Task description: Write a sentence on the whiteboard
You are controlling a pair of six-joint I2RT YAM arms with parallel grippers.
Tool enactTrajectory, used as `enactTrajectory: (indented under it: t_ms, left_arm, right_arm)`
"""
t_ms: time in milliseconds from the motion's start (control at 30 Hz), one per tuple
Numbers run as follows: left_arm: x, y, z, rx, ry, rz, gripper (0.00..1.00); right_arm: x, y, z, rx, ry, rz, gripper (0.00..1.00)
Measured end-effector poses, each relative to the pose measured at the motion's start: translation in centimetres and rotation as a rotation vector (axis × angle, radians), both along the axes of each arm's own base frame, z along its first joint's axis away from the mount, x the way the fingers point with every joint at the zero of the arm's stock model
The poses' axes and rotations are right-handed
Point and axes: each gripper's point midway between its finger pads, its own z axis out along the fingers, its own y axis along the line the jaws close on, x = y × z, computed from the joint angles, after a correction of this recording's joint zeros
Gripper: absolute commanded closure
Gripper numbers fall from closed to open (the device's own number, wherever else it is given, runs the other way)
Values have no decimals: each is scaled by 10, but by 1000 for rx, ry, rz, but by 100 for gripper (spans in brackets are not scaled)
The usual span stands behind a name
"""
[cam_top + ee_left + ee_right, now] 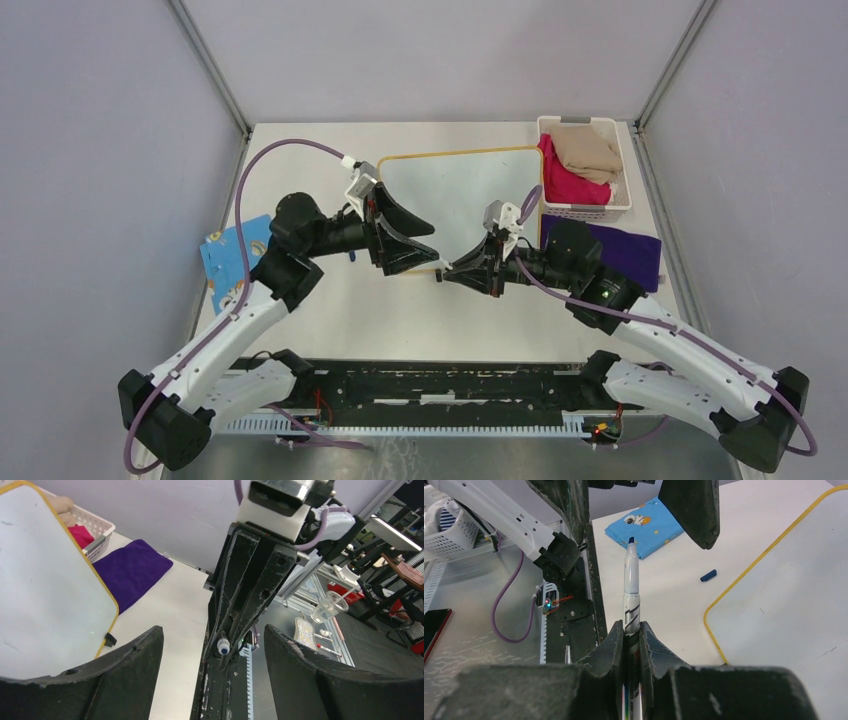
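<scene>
Blue felt tip is showing bare on the marker [631, 580]. The right gripper [630, 630] is pinching it by the barrel, fingers pressed tight against it, tip aiming out toward the left gripper [428, 243]. That one is hanging just ahead of the tip, fingers spread wide, gripping nothing. The cap [708, 575] is lying on the table [400, 320] near the yellow frame of the whiteboard [470, 185]. The board is lying flat at the far middle of the table, with both grippers hovering over its near edge. It is looking blank apart from a few faint specks, with no sentence on it yet. Judging by this, the uncapping step is looking finished and writing is still to come. The next move is likely calling for the left gripper to be closing on the marker and the right one to be letting go. The left arm is in place for that, so keeping it there seems wise. The basket [578, 119] is sitting just beside the board's right edge and the purple cloth [625, 250] is lying under the right arm, so room on that side is tight. The blue cloth [232, 262] is lying well apart at the left, with bare table showing between the board and the arm bases.
</scene>
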Motion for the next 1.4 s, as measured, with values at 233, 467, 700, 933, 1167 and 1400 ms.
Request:
enactTrajectory:
  t_ms: [233, 467, 700, 933, 1167, 1400]
  left_arm:
    - [-18, -10, 12, -1, -11, -87, 31]
    - [-24, -12, 2, 45, 39, -112, 46]
    - [-25, -11, -5, 82, 36, -114, 60]
    - [-27, -10, -4, 90, 22, -123, 72]
    - [-30, -10, -5, 98, 13, -136, 97]
    - [-29, -9, -6, 101, 2, -130, 98]
  right_arm:
    - [-6, 0, 5, 15, -8, 30, 100]
    - [-10, 1, 10, 34, -18, 56, 100]
    - [-12, 5, 12, 46, -23, 82, 100]
    - [-13, 6, 14, 55, -19, 90, 100]
    - [-11, 8, 12, 53, -5, 91, 100]
    - [-11, 9, 11, 54, 11, 91, 59]
